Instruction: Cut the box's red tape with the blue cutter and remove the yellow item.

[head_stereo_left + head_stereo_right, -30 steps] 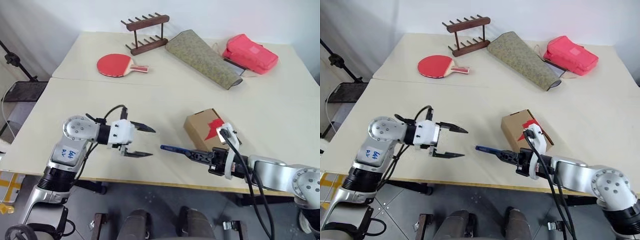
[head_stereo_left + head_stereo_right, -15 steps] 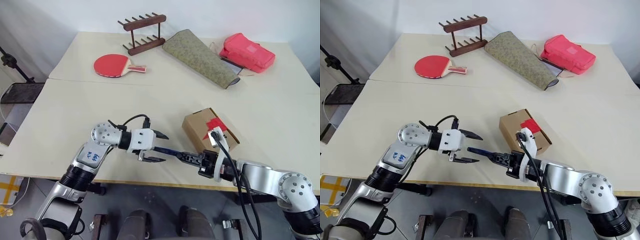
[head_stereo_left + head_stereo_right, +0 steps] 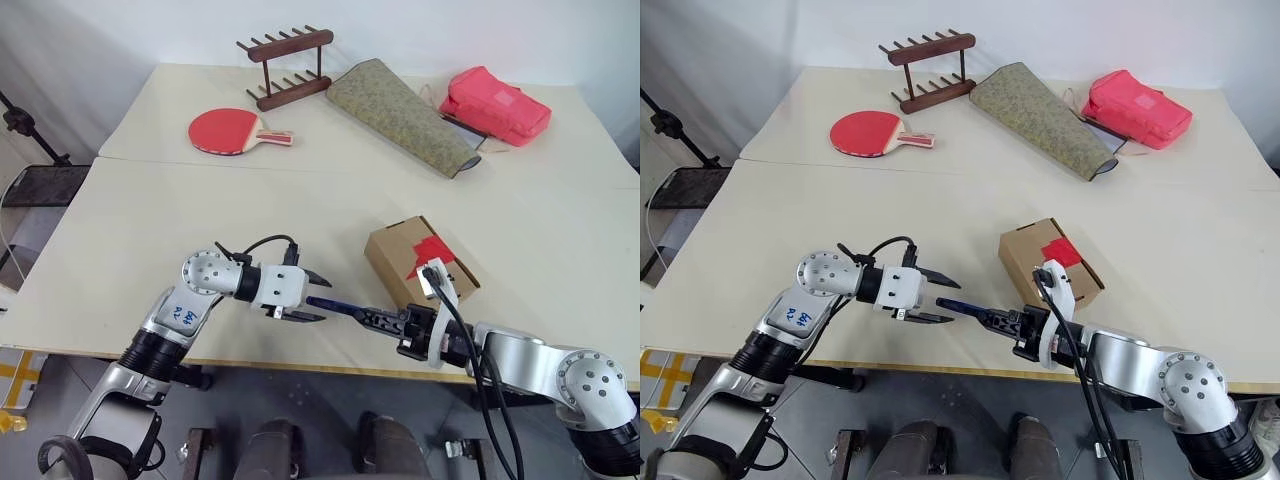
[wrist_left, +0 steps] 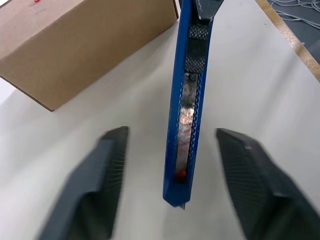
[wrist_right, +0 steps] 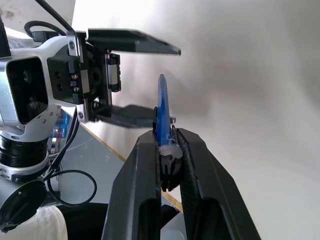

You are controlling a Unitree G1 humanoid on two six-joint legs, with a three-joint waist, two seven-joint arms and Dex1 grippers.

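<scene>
So the right gripper (image 3: 398,322) is clamped on the back end of the blue cutter (image 3: 345,311), holding it out roughly level just above the near edge of the table (image 3: 120,230), tip pointing left. The left gripper (image 3: 312,297) is parked right at that tip with its fingers (image 4: 107,170) apart, one on each side of the blue body and not touching it, as the left wrist view shows nicely. Looks to me like a two-handed job on the knife itself, probably working the slider to push the blade out, or a handover. The box (image 3: 415,262) sits just behind the right wrist, a bit right of centre, with the red tape (image 3: 429,252) on top and not cut as far as I can see; no yellow item visible, presumably inside. If I were doing this bit: close on the flat plastic sides, not over the metal strip running down the middle, and keep the pinch square so the cutter doesn't twist out of the right hand's grip. Right hand should stay dead steady while the left closes. Also keep the tip off the table so it doesn't snag
</scene>
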